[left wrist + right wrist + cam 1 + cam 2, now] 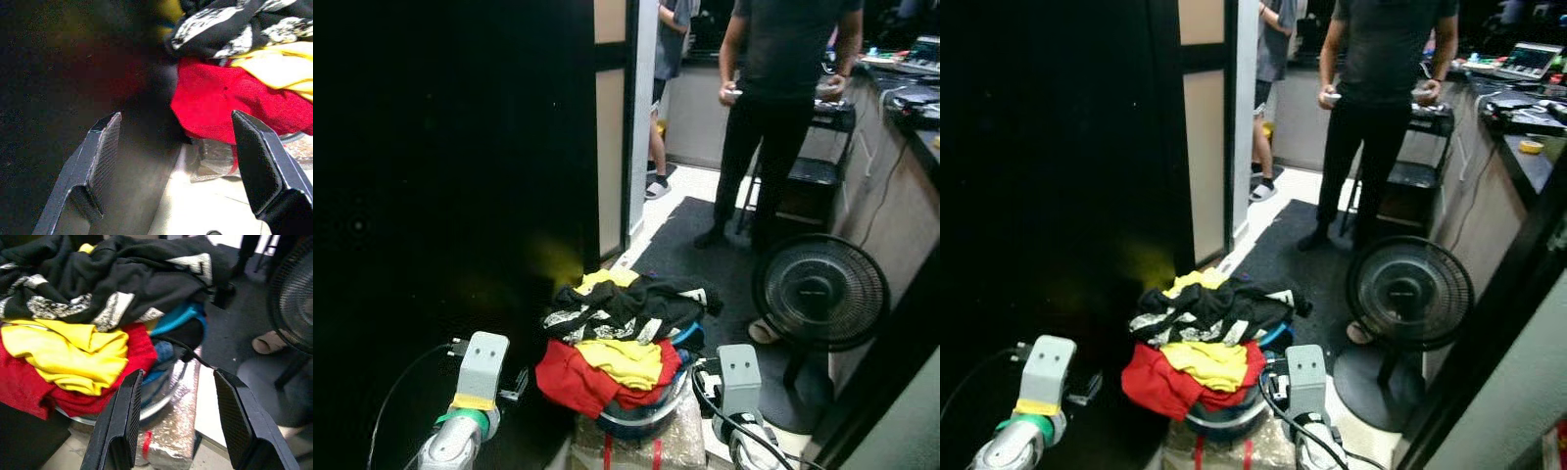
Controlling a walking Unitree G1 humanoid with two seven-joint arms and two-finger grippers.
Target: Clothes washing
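A pile of clothes (pixel 617 338) sits in a basin (pixel 646 416) on a wrapped block (pixel 641 446); a fan (pixel 819 292) stands right, a person (pixel 783 108) behind.

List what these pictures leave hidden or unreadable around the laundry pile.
- Basin under the clothes pile: mostly covered by garments in the eye views.
- Dark area to the robot's left: too black to read.
- Standing person: cut off by the top edge.
- Wrapped block under the basin: contents hidden by foil.
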